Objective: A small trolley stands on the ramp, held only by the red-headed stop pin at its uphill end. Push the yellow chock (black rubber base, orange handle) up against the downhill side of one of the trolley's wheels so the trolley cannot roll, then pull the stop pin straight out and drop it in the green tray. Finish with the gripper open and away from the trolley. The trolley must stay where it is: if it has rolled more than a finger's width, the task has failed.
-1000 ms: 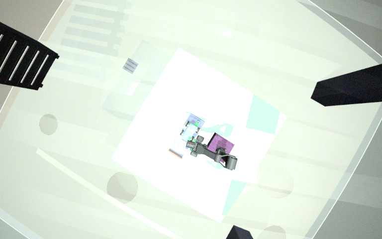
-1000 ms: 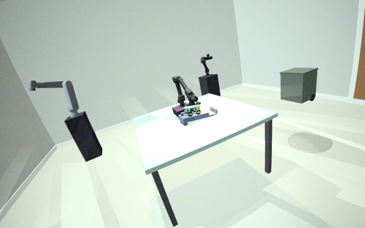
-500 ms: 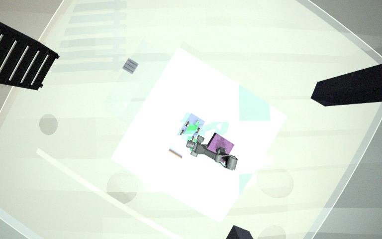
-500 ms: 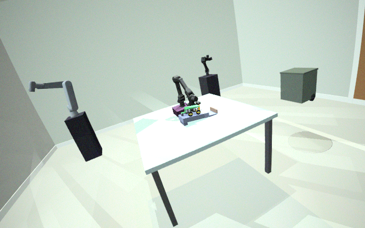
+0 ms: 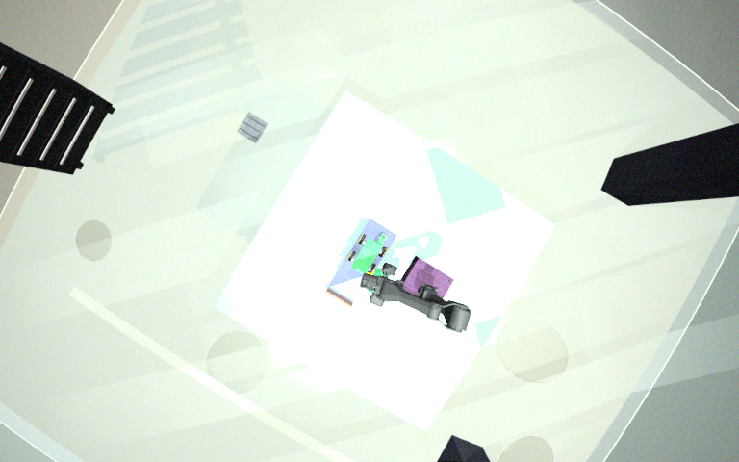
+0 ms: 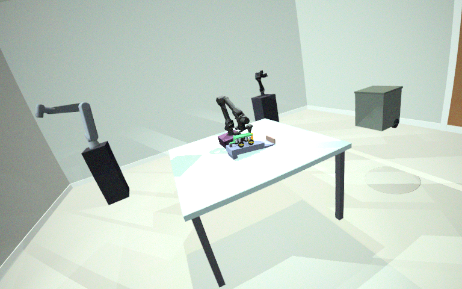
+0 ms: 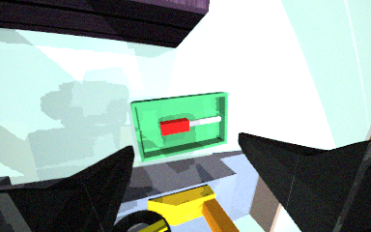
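Observation:
The green tray lies on the table, and the red-headed stop pin lies flat inside it. My gripper is open and empty above the tray, fingers spread to either side of it. The yellow chock with its orange handle sits on the ramp against a black trolley wheel at the bottom of the wrist view. The green-topped trolley stands on the lavender ramp, just beside my gripper.
The arm's purple base block stands right behind the ramp. A small brown stop sits at the ramp's low end. The white table carries everything; its edges are far off.

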Available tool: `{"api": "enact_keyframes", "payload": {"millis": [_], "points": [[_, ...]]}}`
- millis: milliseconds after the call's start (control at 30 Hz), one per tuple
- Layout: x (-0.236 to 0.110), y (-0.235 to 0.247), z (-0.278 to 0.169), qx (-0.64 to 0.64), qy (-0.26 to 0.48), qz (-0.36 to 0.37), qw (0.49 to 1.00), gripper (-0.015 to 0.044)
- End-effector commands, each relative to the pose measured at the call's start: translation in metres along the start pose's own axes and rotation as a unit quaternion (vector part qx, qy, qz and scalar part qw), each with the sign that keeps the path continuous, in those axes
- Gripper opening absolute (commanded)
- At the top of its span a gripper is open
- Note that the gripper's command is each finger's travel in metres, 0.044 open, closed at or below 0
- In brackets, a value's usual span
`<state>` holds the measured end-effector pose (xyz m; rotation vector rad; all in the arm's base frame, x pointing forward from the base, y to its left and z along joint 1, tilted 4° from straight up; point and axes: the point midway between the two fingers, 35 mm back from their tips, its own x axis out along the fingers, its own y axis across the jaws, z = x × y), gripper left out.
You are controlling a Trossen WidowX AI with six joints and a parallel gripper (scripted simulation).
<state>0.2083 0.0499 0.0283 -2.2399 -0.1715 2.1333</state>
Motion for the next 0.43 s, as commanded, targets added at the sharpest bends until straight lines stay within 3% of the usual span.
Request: {"api": "enact_keyframes", "payload": {"millis": [0,400], "points": [[-0.015,-0.004,-0.002,0.001,0.005,-0.003,1.000,0.0440],[-0.043,-0.010,-0.004,0.000,0.005,-0.004,1.000,0.0440]]}}
